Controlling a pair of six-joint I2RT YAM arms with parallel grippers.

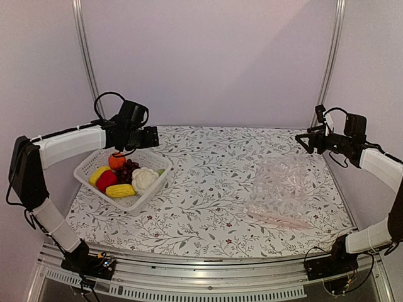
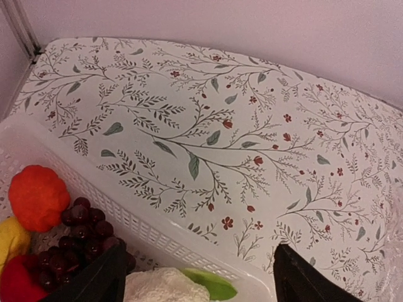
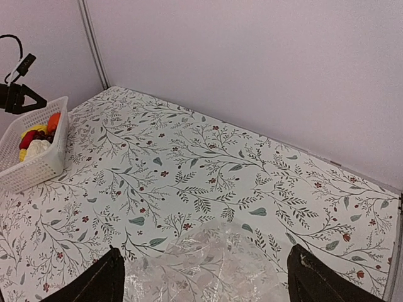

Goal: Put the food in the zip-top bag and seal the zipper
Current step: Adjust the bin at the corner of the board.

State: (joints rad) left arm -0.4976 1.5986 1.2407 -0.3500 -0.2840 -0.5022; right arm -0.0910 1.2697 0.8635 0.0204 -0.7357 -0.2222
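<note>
Wide-spread tool (image 2: 200, 280) above white basket (image 2: 151, 234), purple grapes (image 2: 85, 231), orange piece (image 2: 38, 196)

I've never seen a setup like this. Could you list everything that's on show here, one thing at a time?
basket: one, white, table's left side
orange piece: one, orange, basket's far end
grapes: one bunch, dark purple, basket's middle
cauliflower: one, white, basket's right side
corn: one, yellow, basket's near edge
red fruit: one, red, behind the corn
yellow piece: one, yellow, basket's left side
green piece: one, green, beside the cauliflower
bag: one, clear, table's right side
zipper: one, pinkish, bag's near edge
tablecloth: one, white, floral
left pincer: one, black, open above the basket
right pincer: one, black, open above the bag
</note>
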